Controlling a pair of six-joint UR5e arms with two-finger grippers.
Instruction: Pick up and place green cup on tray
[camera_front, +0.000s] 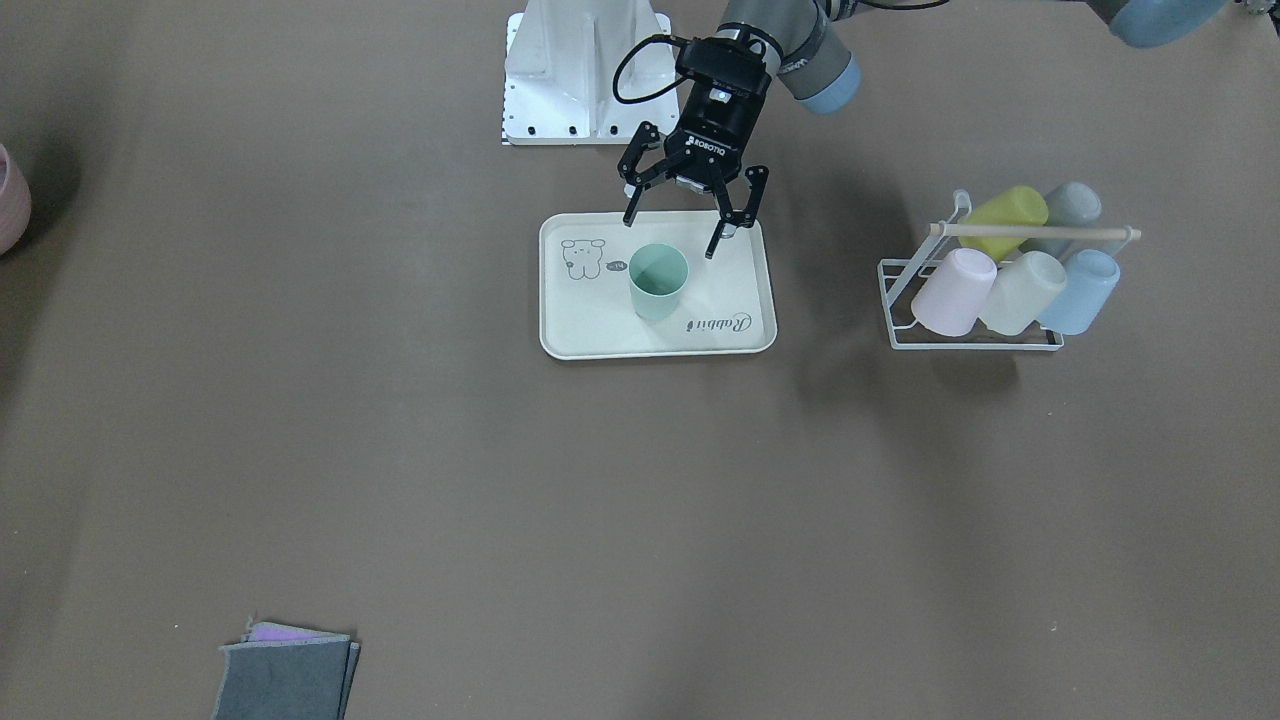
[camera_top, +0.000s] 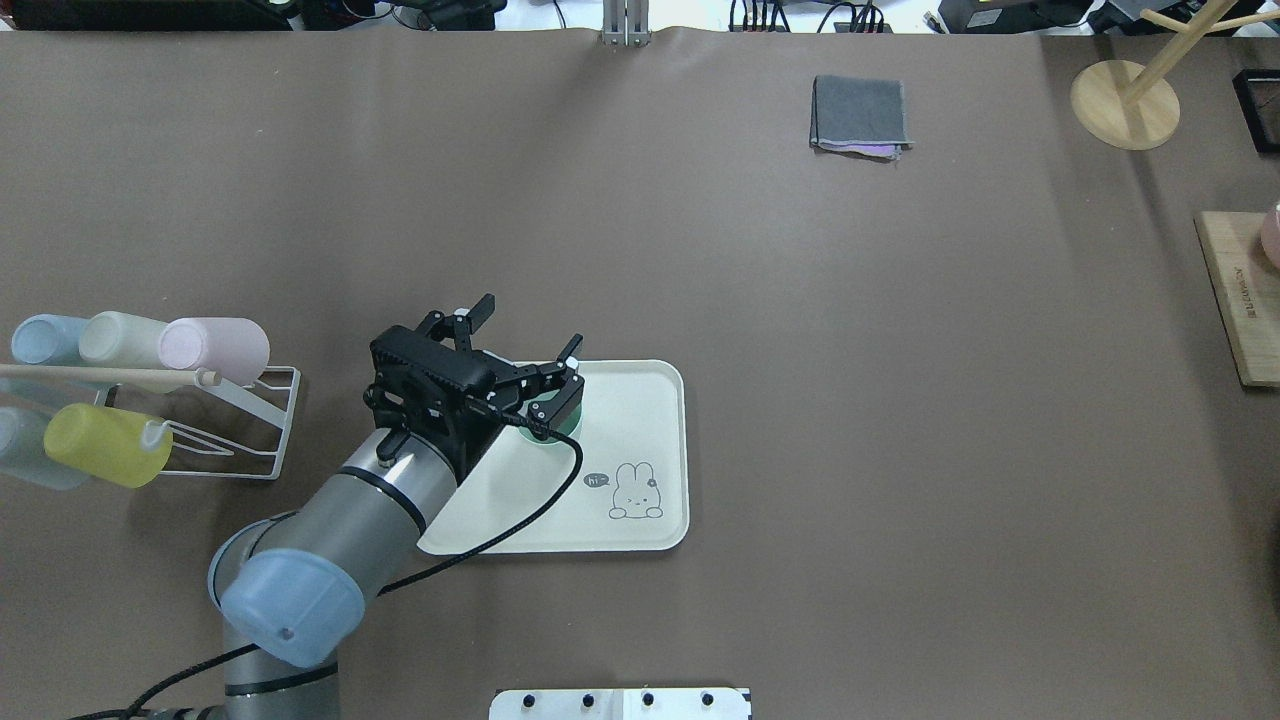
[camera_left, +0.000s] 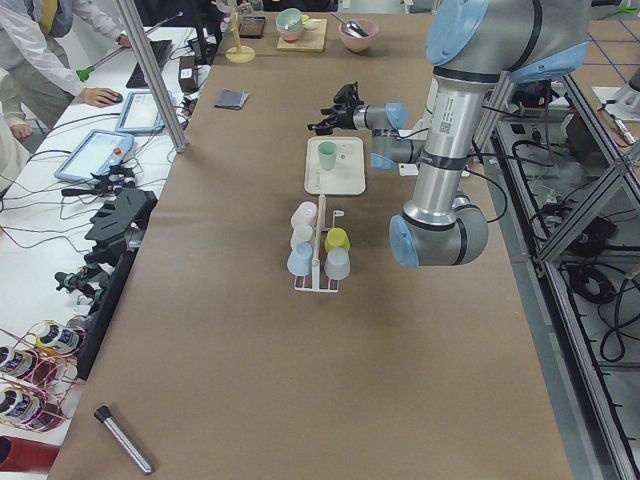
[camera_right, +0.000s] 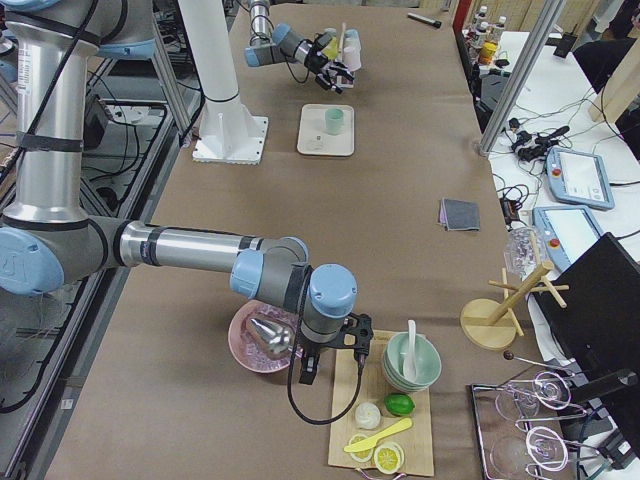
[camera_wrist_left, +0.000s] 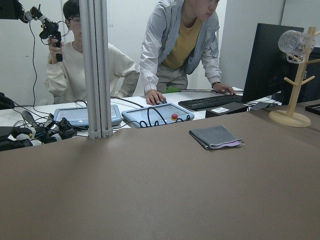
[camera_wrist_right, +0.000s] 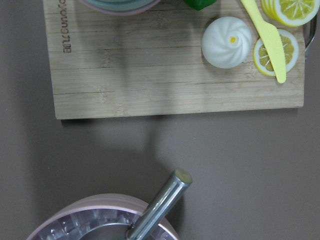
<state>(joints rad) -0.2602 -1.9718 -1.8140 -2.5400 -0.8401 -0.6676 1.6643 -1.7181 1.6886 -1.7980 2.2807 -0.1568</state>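
Observation:
The green cup (camera_front: 658, 282) stands upright in the middle of the cream tray (camera_front: 600, 330), between the rabbit drawing and the "Rabbit" script. My left gripper (camera_front: 674, 235) is open and empty, raised above the cup, not touching it. In the overhead view the gripper (camera_top: 532, 325) hides most of the cup (camera_top: 543, 439) on the tray (camera_top: 640, 400). My right gripper (camera_right: 330, 365) hovers far off between a pink bowl and a cutting board; it is open.
A white wire rack (camera_front: 975, 290) holds several pastel cups on the robot's left of the tray. A folded grey cloth (camera_front: 285, 675) lies at the far side of the table. A wooden mug tree (camera_top: 1125, 100) and cutting board (camera_top: 1240, 300) stand at the right end.

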